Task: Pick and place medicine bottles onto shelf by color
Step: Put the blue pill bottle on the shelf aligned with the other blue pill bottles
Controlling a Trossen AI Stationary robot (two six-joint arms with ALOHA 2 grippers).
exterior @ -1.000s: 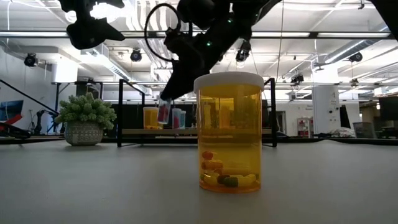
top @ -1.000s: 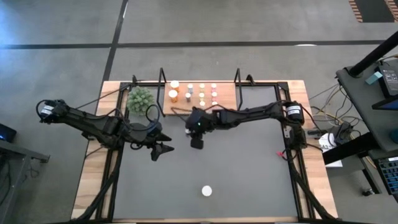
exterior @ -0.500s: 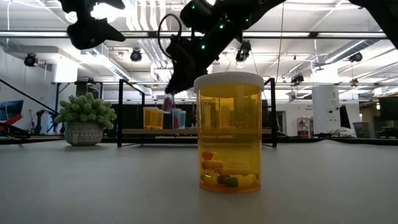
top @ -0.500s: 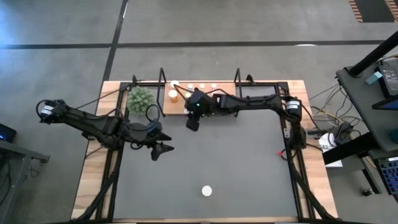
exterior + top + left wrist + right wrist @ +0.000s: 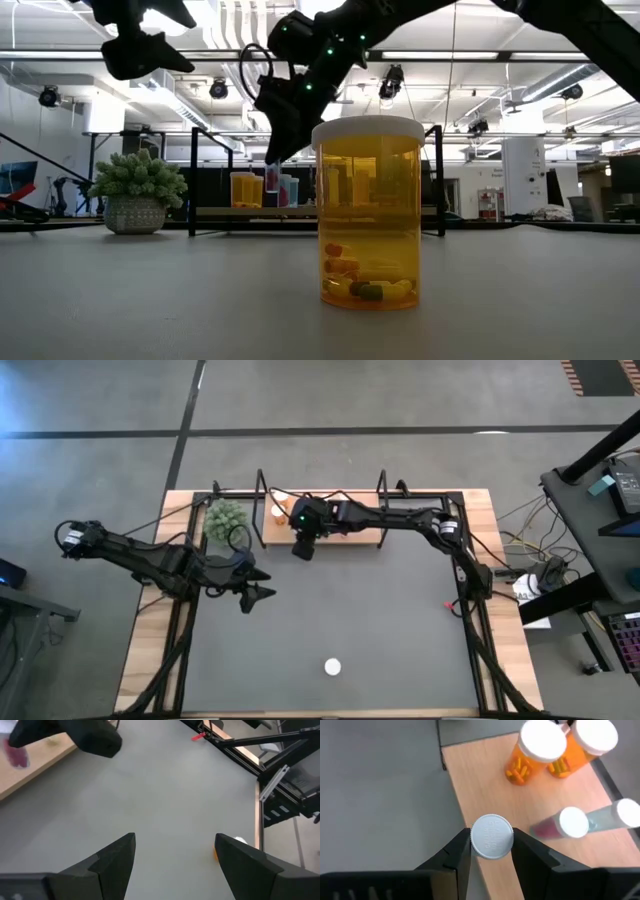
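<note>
- Moved since a second ago: right gripper (image 5: 303, 546) off the mat and up to the shelf's (image 5: 350, 538) left front edge, carrying a pink bottle (image 5: 491, 836); left gripper (image 5: 255, 592) hardly shifted.
- Clamped on the white cap of that pink bottle: both right fingers (image 5: 457, 851), directly over the board's front edge.
- Spread apart and holding nothing: left fingers (image 5: 116, 857), above the mat's (image 5: 400, 630) left half.
- Counted on the board from the right wrist: two orange bottles (image 5: 536, 751), one pink (image 5: 559, 825), one pale blue (image 5: 612, 815); others hidden under the arm.
- Alone near the mat's front edge: one wide orange bottle (image 5: 369, 212), a few pills at its bottom.
- One plant ball (image 5: 226, 519), just left of the shelf.
- Open mat between front bottle and shelf.
</note>
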